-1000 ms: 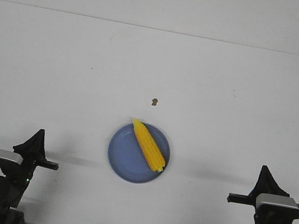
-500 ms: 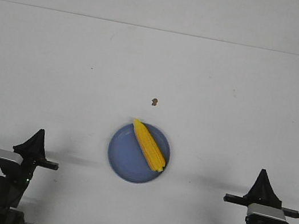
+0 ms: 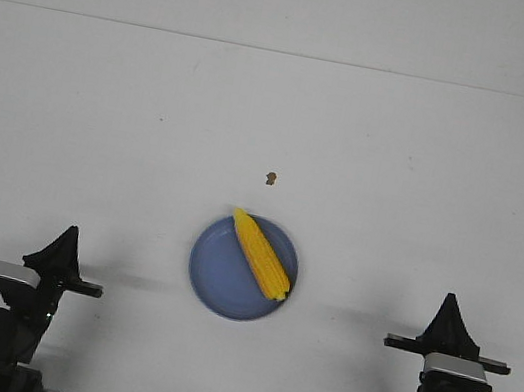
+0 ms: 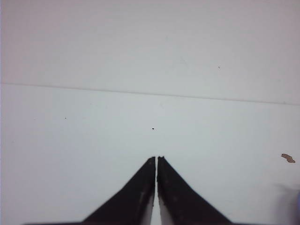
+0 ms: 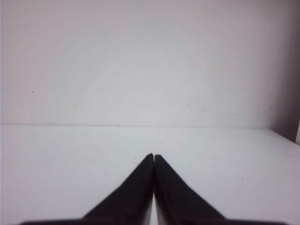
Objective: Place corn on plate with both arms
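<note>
The yellow corn [image 3: 261,255] lies slantwise on the blue plate [image 3: 217,280] at the table's front middle, its pointed tip at the far left rim. My left gripper [image 3: 66,235] is shut and empty at the front left, well clear of the plate. It also shows in the left wrist view [image 4: 156,158], jaws closed over bare table. My right gripper [image 3: 450,302] is shut and empty at the front right. It also shows in the right wrist view [image 5: 153,155], jaws closed. The corn is out of both wrist views; the plate's edge just shows at the right of the left one.
A small brown speck [image 3: 270,178] lies on the white table beyond the plate; it also shows in the left wrist view [image 4: 288,158]. The table's far edge meets a white wall [image 3: 296,4].
The right arm has come down and shifted a little left. The left arm, the corn and the plate have not moved.
</note>
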